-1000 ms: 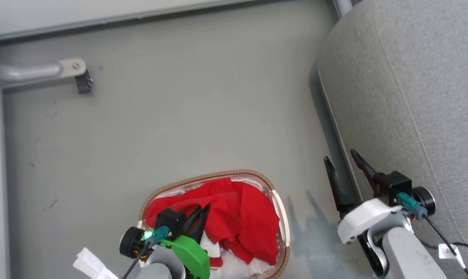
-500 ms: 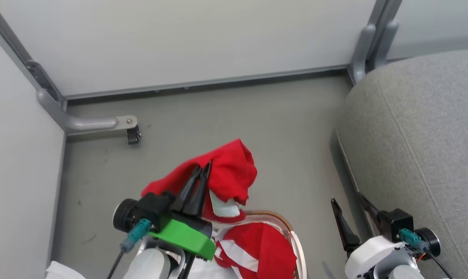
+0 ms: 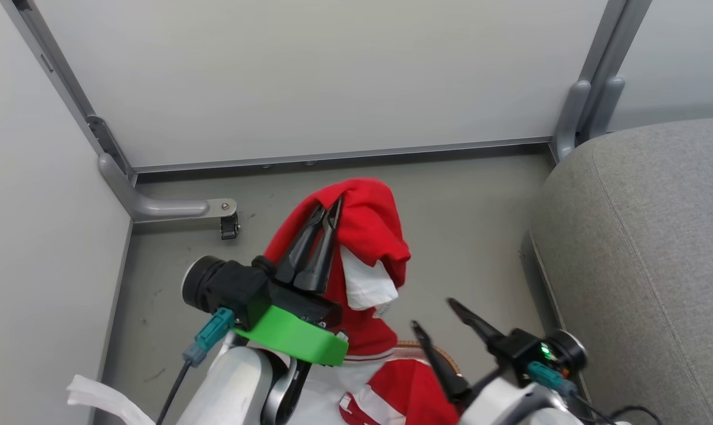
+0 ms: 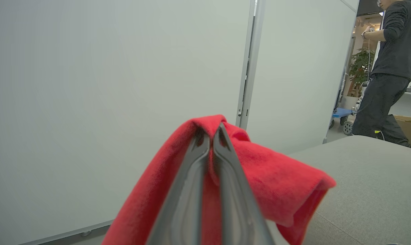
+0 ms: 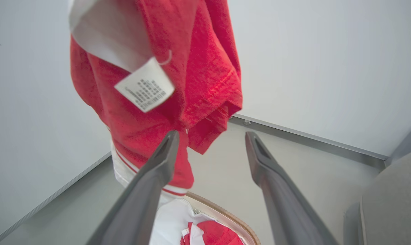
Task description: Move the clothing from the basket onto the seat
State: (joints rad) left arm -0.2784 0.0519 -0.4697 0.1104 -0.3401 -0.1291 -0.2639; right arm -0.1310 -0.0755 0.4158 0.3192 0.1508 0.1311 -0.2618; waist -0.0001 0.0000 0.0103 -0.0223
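The left gripper (image 3: 331, 208) is pinched tight on a fold of one red garment (image 3: 371, 230). It hangs lengthwise from the fingertips, its white label (image 5: 144, 89) dangling, above the basket (image 5: 222, 215), where the second red garment (image 3: 406, 386) lies. The seat (image 3: 646, 254) is off to the robot's right, well apart from the held cloth, so I reckon the carry is a rightward swing. The right gripper (image 3: 433, 313), spread wide and empty, sits between cloth and seat
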